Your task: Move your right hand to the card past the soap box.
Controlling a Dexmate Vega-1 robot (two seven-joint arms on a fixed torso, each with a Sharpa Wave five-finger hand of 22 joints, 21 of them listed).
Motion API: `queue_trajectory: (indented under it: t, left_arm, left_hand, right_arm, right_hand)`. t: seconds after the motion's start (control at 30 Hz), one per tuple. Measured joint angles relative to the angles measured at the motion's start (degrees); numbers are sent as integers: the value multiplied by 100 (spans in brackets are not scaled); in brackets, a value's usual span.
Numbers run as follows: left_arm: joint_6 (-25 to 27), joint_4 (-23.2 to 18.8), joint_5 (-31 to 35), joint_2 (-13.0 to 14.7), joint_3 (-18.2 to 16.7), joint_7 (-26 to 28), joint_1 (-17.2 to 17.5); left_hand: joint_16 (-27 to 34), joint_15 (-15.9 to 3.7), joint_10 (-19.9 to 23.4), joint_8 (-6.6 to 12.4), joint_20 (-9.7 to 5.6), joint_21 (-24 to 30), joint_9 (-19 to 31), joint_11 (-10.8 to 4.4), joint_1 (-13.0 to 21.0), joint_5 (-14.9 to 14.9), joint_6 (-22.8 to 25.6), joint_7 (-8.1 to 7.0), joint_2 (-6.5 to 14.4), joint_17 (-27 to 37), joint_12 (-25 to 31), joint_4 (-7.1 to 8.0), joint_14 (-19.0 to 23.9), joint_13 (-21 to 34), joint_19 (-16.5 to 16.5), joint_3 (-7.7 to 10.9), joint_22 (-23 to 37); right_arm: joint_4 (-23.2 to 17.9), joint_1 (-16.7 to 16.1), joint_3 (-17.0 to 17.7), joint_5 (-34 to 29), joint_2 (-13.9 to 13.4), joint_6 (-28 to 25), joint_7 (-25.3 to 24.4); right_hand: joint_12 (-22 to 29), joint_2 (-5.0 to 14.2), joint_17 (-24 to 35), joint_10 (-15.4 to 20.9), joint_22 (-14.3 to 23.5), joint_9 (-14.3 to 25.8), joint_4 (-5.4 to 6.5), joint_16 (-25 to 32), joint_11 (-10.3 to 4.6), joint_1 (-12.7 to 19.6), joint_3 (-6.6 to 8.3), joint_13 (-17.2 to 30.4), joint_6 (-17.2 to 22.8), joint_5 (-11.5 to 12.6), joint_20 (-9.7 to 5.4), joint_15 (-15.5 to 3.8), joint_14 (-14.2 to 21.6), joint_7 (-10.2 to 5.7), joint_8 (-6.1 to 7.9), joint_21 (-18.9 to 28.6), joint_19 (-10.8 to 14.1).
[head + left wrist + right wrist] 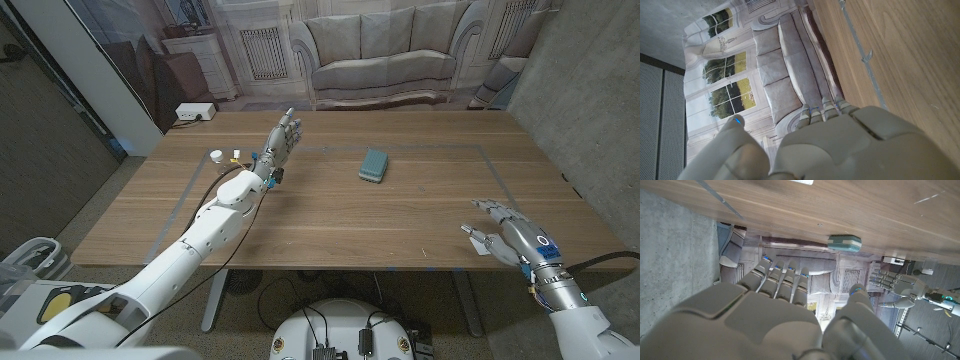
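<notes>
Hovering near the bench's (330, 215) front right corner, the right hand (505, 232) has its fingers spread and holds nothing; a small white card (478, 247) lies just beside its fingertips. The teal soap box (374, 165) sits well apart, toward the bench's middle. The left hand (280, 140) stands raised at the far left side, fingers extended and slightly apart, also without load.

left hand (281, 138) raised, fingers apart, far-left of wooden table (330, 220) | teal soap box (374, 165) mid-table, far half | right hand (507, 233) near right front edge, fingers spread, holding nothing | small white card (478, 247) just beside its fingers | white bits (225, 155) by left hand
</notes>
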Motion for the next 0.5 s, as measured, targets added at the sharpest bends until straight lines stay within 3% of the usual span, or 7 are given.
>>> queue_trajectory:
  t: [0.5]
  left_arm:
    - [111, -220, 21, 245, -66, -50, 91]
  left_hand:
    - [0, 0, 0, 0, 0, 0, 0, 0, 32, -22, 0, 0, 32, 0, 0, 0, 0, 0, 0, 0, 0]
  right_arm:
    - [199, 114, -528, -83, -229, -586, -400]
  right_hand:
    - [0, 0, 0, 13, 0, 0, 0, 0, -14, 0, 0, 0, 61, 32, 0, 0, -1, -61, 0, -45, 0]
